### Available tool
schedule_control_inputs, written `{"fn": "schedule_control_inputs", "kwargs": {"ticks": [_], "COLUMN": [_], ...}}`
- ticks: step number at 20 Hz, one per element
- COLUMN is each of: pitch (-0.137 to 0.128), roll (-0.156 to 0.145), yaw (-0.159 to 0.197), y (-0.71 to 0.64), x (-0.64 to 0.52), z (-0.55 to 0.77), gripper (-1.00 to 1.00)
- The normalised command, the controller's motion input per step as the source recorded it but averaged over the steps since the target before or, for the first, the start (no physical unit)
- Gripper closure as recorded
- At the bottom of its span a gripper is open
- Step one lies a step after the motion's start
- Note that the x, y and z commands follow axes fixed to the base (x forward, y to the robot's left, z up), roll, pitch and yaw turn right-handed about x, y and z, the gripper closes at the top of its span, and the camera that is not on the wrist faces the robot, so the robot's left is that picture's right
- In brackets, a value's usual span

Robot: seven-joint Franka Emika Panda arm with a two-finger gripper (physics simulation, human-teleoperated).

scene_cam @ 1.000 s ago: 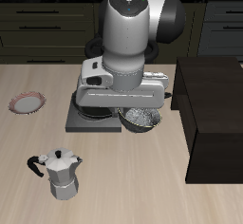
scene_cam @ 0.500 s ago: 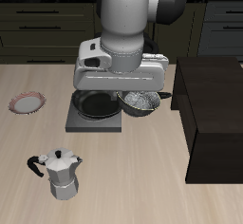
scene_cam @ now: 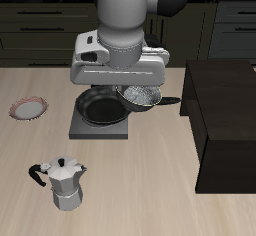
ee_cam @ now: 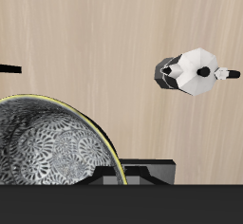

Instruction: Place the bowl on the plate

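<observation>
The bowl (scene_cam: 141, 97), grey-white speckled with a yellow rim, hangs tilted in the air under the robot's hand, above the edge of the grey board. My gripper (scene_cam: 134, 89) is shut on the bowl's rim; the hand hides most of the fingers. In the wrist view the bowl (ee_cam: 52, 144) fills the space close to the camera. The plate (scene_cam: 29, 108), small with a reddish-pink rim, lies on the table well away from the bowl, beyond the board, and holds nothing.
A black frying pan (scene_cam: 100, 109) sits on the grey square board (scene_cam: 98, 132). A silver moka pot (scene_cam: 62, 183) stands near the table's front edge and also shows in the wrist view (ee_cam: 194, 71). A tall dark box (scene_cam: 226, 120) stands beside the board.
The gripper has risen with the bowl in it, lifting it off the table beside the pan, and has shifted slightly toward the plate's side.
</observation>
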Motion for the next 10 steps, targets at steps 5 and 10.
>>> {"fn": "schedule_control_inputs", "kwargs": {"ticks": [5,10], "pitch": [-0.012,-0.018], "roll": [-0.009,-0.033], "yaw": [-0.017,0.001], "y": [-0.21,-0.32], "x": [-0.25,-0.21], "z": [0.0,0.02], "gripper": [1.0,1.0]}}
